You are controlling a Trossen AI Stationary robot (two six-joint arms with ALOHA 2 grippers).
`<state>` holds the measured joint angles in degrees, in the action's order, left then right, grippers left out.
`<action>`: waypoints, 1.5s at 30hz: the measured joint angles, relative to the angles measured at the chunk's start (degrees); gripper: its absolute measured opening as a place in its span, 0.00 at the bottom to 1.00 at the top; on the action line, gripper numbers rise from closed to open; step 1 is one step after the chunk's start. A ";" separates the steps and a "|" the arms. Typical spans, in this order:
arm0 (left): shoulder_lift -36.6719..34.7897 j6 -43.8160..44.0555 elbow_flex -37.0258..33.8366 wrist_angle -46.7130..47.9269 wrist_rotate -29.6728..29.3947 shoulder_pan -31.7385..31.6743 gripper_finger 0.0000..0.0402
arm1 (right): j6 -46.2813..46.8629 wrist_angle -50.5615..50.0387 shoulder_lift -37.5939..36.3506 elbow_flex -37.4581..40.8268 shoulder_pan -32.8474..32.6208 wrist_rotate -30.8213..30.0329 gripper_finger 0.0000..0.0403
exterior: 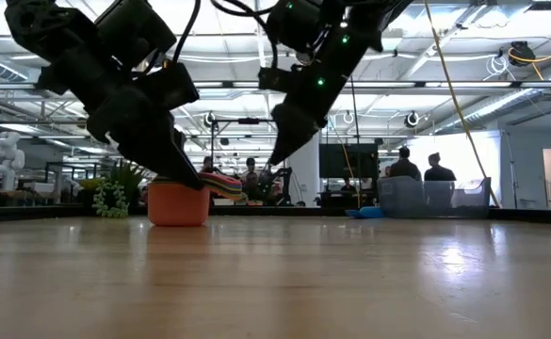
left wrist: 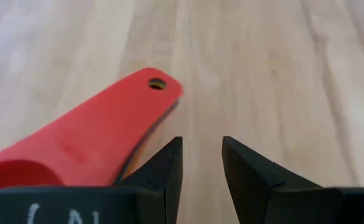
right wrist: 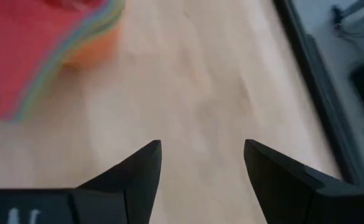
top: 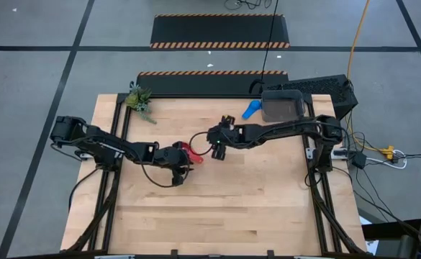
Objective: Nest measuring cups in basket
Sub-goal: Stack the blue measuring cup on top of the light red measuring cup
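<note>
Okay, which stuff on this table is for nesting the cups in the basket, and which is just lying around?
For the job:
- stack of nested plastic measuring cups, red on top
- loose blue plastic measuring cup
- dark grey rectangular basket

Lying about:
- small green plant

Both arms are dark, built of chunky jointed links, with black cables looping along them. The right arm (exterior: pixel 317 56) carries small green indicator lights, and the left gripper (left wrist: pixel 201 163) and right gripper (right wrist: pixel 201 163) each end in two black wedge-shaped fingers. White markings sit on each wrist housing behind the fingers.
</note>
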<state>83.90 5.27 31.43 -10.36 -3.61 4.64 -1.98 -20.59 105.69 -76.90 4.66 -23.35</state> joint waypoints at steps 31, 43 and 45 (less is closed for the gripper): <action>-0.04 1.21 4.16 5.89 -4.49 11.61 0.29 | -27.14 19.56 -0.51 24.82 15.18 -16.69 0.67; -0.04 0.44 4.16 5.82 -4.58 11.58 0.29 | -22.48 20.83 -0.59 25.14 20.24 -13.63 0.64; -0.04 0.42 4.16 5.81 -4.60 11.58 0.29 | -22.29 21.08 -0.62 25.14 21.11 -11.27 0.63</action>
<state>83.85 5.70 35.59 -4.55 -8.21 16.23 -24.27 0.49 105.08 -51.77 25.77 -34.62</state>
